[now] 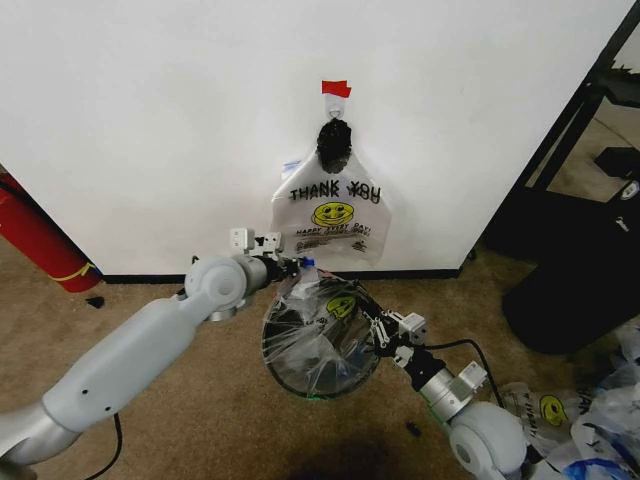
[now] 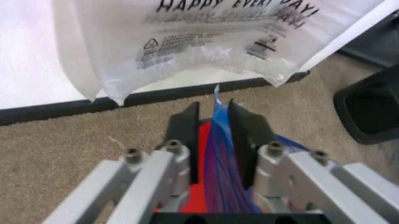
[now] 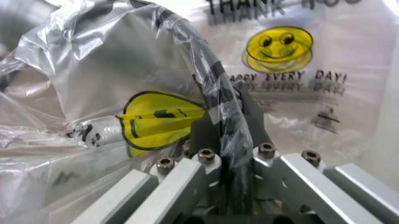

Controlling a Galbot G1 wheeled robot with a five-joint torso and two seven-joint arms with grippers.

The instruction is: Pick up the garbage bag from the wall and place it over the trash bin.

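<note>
Bag film is pinched between the right gripper's pressed jaws at the bin rim, a blue strip is loose between the left gripper's opening jaws; draping looks nearly done, release remaining.

Bag hanging on the wall: black "THANK YOU" across the top, a yellow smiley face below it, then "HAPPY EVERY DAY!" in smaller black capitals. Beneath that line sit a recycling triangle and fine print too small to read.
</note>
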